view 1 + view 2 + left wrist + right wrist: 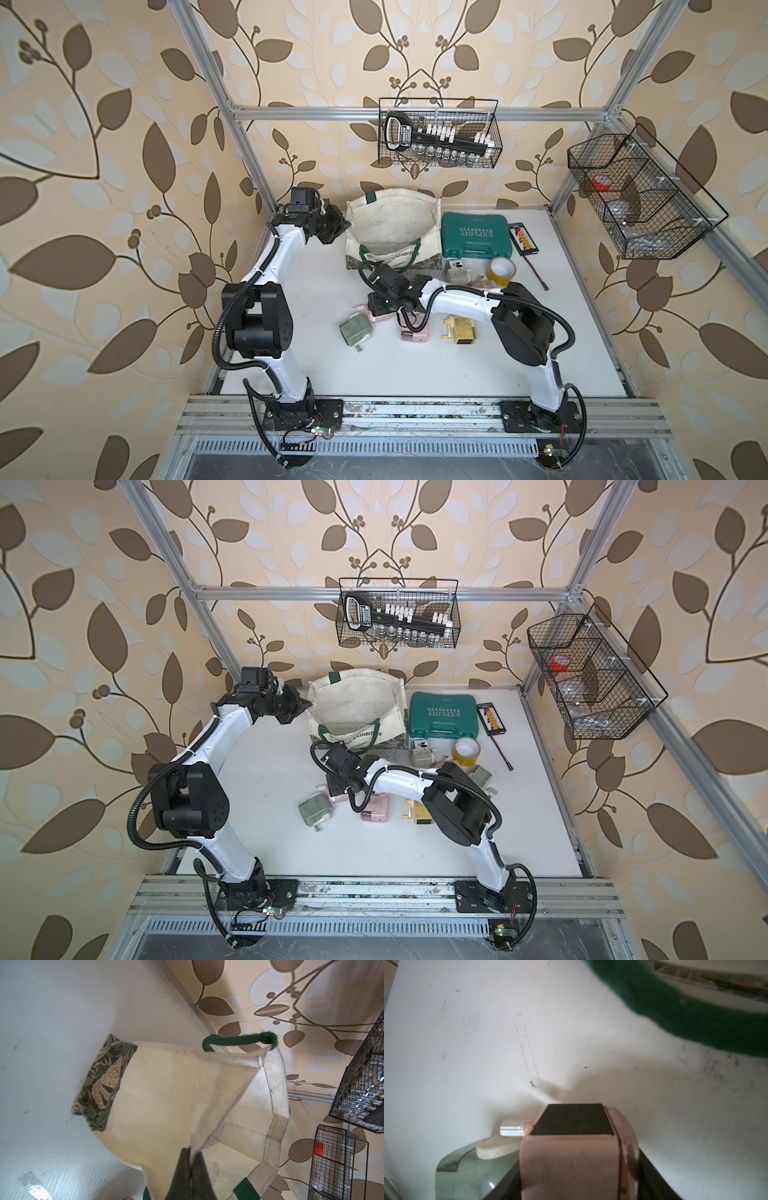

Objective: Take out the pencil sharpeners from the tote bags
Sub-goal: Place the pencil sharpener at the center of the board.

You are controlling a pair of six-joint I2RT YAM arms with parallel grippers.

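The cream tote bag stands open at the back of the table, and no sharpener shows inside it. My left gripper is shut on the bag's left rim, holding the mouth open. My right gripper is shut on a pink pencil sharpener, low over the table in front of the bag. A green sharpener lies right beside it. On the table also lie another pink sharpener, a yellow sharpener, a cream sharpener and a second green sharpener.
A teal tool case lies right of the bag, with a yellow tape roll in front of it. A small board and a thin cable lie further right. Wire baskets hang on the frame.
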